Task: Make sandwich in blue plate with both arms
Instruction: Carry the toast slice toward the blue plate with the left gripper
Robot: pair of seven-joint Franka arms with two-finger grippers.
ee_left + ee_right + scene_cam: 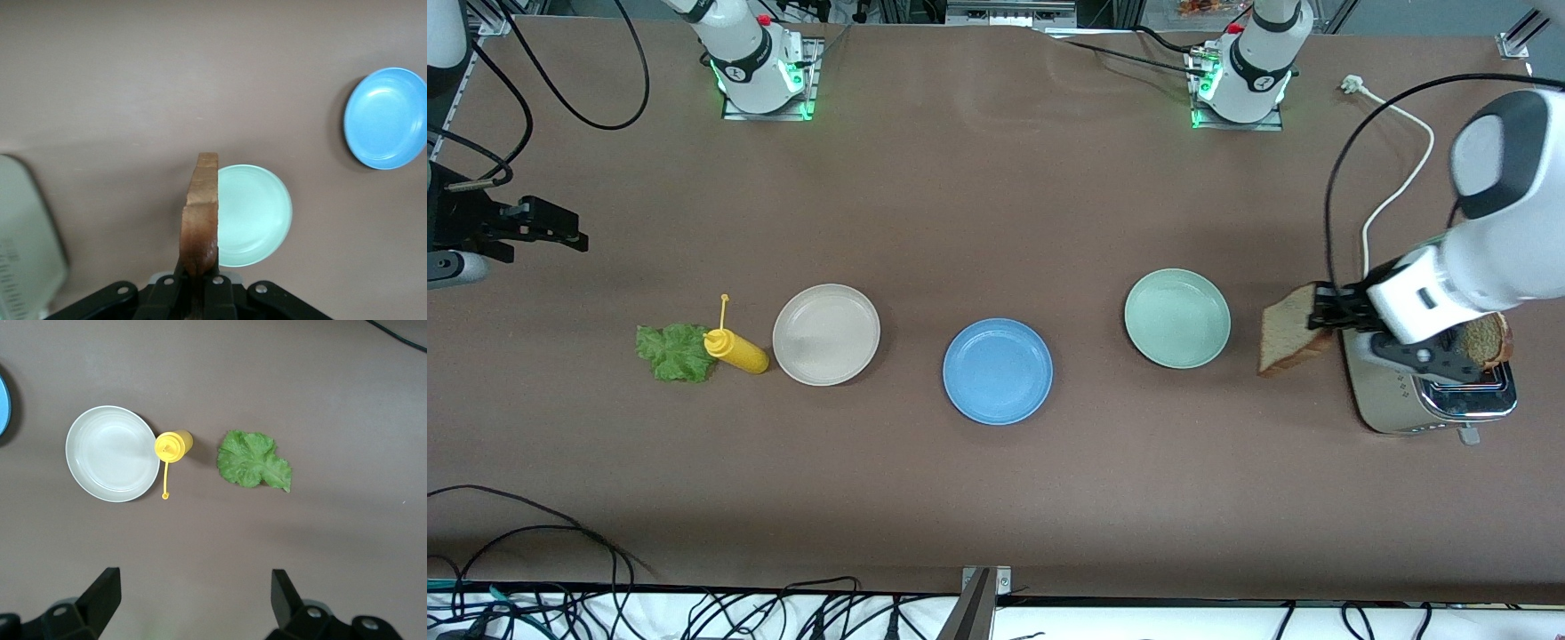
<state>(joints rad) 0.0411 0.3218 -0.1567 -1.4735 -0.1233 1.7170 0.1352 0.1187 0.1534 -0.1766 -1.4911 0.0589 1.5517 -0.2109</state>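
My left gripper (pixel 1319 316) is shut on a brown bread slice (pixel 1288 331), which it holds on edge above the table between the toaster (pixel 1405 404) and the pale green plate (pixel 1176 317). In the left wrist view the slice (pixel 200 213) stands up from the closed gripper (pixel 198 283). A second slice (pixel 1485 339) sticks out of the toaster. The blue plate (pixel 997 371) sits bare mid-table. A green lettuce leaf (pixel 671 352) lies toward the right arm's end. My right gripper (pixel 195 593) hangs open and holds nothing, high over the table near the lettuce (pixel 253 459).
A beige plate (pixel 826 334) and a yellow squeeze bottle (pixel 735 349) standing upright sit between the lettuce and the blue plate. The toaster's white cord (pixel 1396 169) runs toward the left arm's base. Black cables trail along the table edge nearest the front camera.
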